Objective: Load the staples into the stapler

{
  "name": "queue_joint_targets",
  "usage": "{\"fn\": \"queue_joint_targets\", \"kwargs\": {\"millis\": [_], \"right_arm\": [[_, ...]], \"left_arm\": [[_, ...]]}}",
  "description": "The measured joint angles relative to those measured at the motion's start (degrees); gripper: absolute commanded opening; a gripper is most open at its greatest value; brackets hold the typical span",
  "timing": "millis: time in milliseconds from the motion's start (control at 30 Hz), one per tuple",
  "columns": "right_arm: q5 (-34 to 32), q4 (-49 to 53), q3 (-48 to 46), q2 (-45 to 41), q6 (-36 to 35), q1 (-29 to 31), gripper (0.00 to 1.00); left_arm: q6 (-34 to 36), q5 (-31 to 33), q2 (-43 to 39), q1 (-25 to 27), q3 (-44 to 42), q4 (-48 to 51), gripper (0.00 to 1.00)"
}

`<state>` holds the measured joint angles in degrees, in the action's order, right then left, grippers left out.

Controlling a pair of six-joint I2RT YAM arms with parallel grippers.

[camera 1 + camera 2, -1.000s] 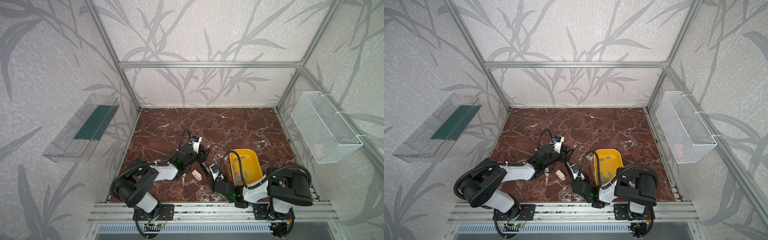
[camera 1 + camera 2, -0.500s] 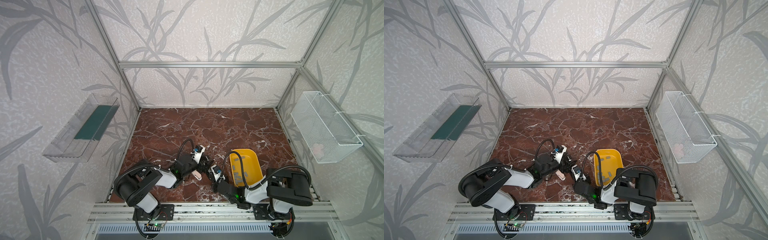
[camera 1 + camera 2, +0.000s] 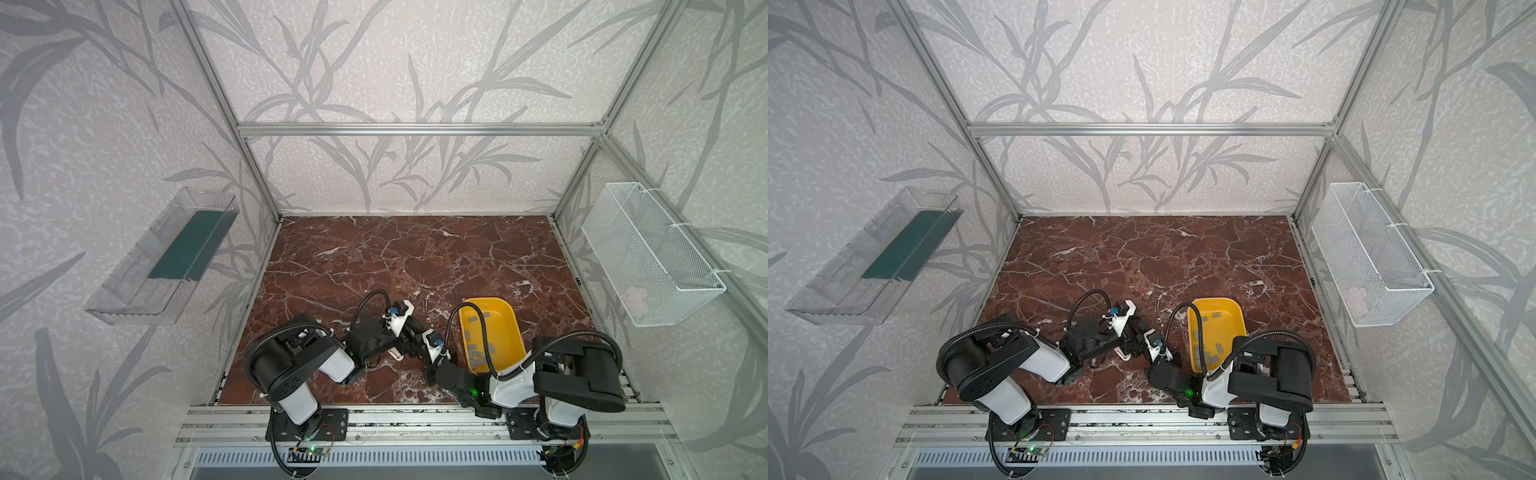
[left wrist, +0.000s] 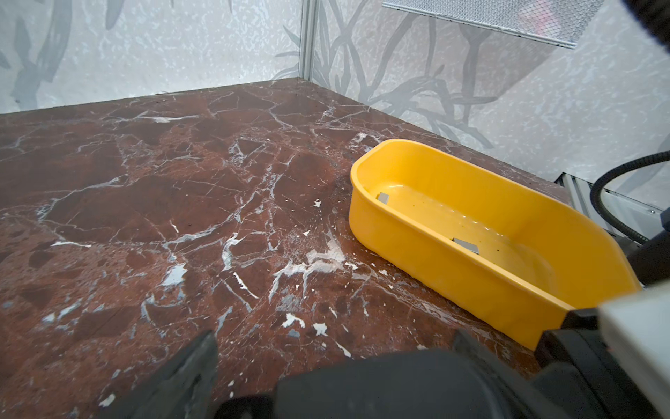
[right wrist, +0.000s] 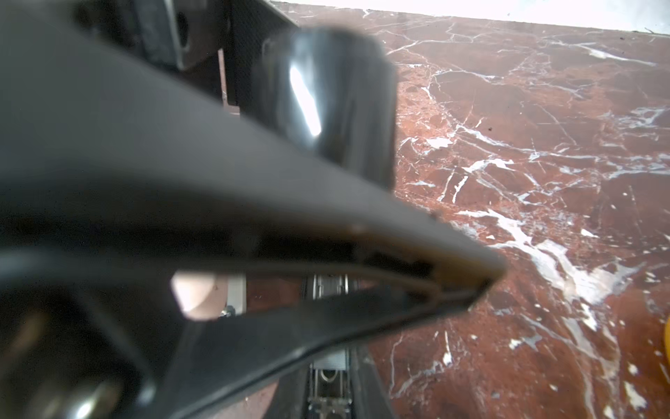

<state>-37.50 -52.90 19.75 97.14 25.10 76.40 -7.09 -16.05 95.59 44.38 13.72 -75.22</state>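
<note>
While the two arms are meeting near the front middle of the surface (image 3: 415,257), the staples (image 3: 471,320) are lying in a yellow tub (image 3: 484,300) just to the right of them. The surface is showing a glossy red-brown marble pattern with thin white veins. The tub is of smooth plastic, long, with rounded ends and a low wall, and it is sitting flat on the surface. The staples are small flat grey metal strips with straight edges. They are lying scattered on the floor of the tub, and the black ribbed cable (image 3: 465,305) of the right arm is arching over part of them in both top views.

The left tool (image 4: 333,339) is standing released. In the left wrist view its two dark matte fingers (image 4: 195,362) are pointing wide apart, with bare marble showing between the tips and nothing grasped. The right tool (image 5: 486,284) is clenched, its black fingers closed on the stapler above the surface. Whether a strip is in the stapler I cannot tell, because the left tool is covering part of it. Behind the left tool's finger two things are showing: a pale pink rounded plastic body and, beside it, the stapler's narrow shiny metal channel. In both top views the pink thing is lying on the surface under the meeting tools, mostly hidden by them and apart from the tub.
</note>
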Motion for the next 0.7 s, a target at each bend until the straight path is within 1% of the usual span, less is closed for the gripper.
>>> {"fn": "queue_joint_targets", "kwargs": {"millis": [200, 267, 333, 467, 500, 533, 600, 633, 700], "right_arm": [[-0.04, -0.17, -0.02, 0.0, 0.2, 0.0, 0.04], [0.0, -0.02, -0.24, 0.0, 0.26, 0.02, 0.09], [-0.11, -0.07, -0.44, 0.0, 0.37, 0.02, 0.17], [-0.37, -0.24, -0.44, 0.0, 0.37, 0.02, 0.19], [-0.39, -0.22, -0.46, -0.02, 0.37, 0.02, 0.22], [-0.37, -0.04, -0.46, -0.11, 0.31, 0.02, 0.28], [-0.37, 0.74, -0.5, -0.63, 0.09, 0.07, 0.44], [-0.44, 1.07, -0.55, -1.18, 0.13, 0.17, 0.5], [-0.83, 2.03, -0.55, -2.97, -0.13, 0.57, 0.56]], "left_arm": [[0.72, 0.0, -1.33, 1.4, -1.38, -0.92, 0.99], [0.76, 0.09, -4.04, 1.51, -3.08, -1.18, 0.99], [0.87, 0.59, -7.61, 1.55, -4.92, -1.51, 0.99], [1.07, 2.47, -12.33, 1.53, -6.8, -0.35, 0.99], [1.09, 3.15, -13.22, 1.53, -6.73, 0.59, 0.99], [1.07, 4.07, -14.12, 1.57, -6.56, 1.7, 0.99], [1.03, 5.88, -15.87, 1.6, -5.92, 4.26, 0.98], [1.01, 7.04, -16.81, 1.62, -5.53, 5.6, 0.99], [0.94, 9.03, -18.67, 1.62, -5.03, 7.89, 0.99]]}}
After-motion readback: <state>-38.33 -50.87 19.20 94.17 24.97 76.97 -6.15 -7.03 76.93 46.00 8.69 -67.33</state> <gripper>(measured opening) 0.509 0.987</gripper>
